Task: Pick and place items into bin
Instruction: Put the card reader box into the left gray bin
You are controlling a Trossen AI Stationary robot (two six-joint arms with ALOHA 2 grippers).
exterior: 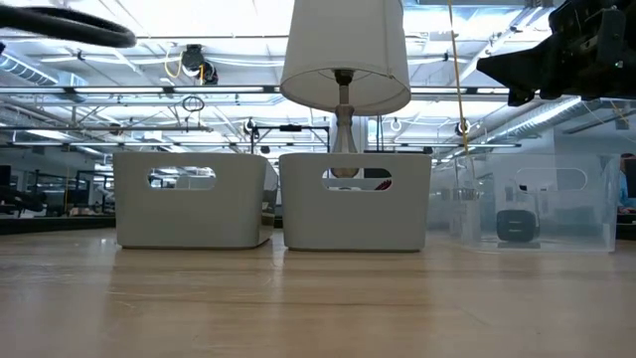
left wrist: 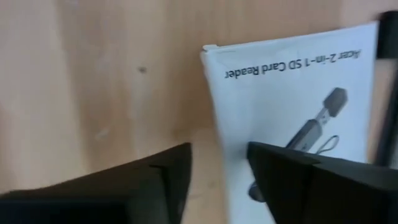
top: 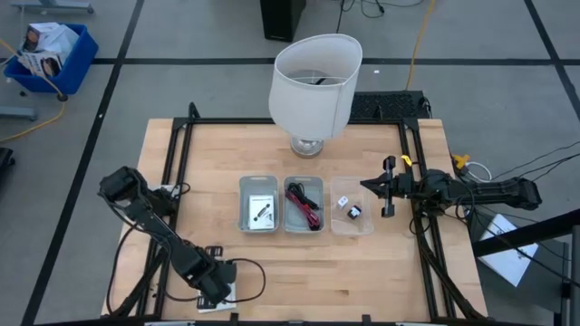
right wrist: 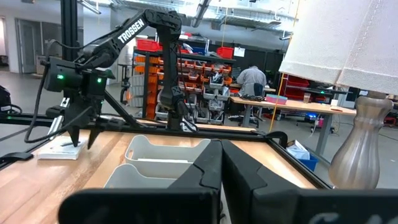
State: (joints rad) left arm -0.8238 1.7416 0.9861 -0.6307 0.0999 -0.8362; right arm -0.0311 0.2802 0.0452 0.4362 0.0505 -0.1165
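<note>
Three bins (top: pixel 306 205) sit in a row on the worktop (top: pixel 227 154): one packet (top: pixel 260 212), two cables (top: pixel 303 206), two small blocks (top: pixel 350 207). Left gripper (top: pixel 216 288), fingers apart, hovers over another packet (left wrist: pixel 292 118) at the near edge. Right gripper (top: pixel 370 186), fingers together, hangs beside the clear bin.

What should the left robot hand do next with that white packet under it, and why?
Probably lower a little and close on the white SD card reader packet. The left gripper is open right above it, one finger over the packet's edge, the other over bare table. It is the only small item outside the bins, and the right gripper is shut.
</note>
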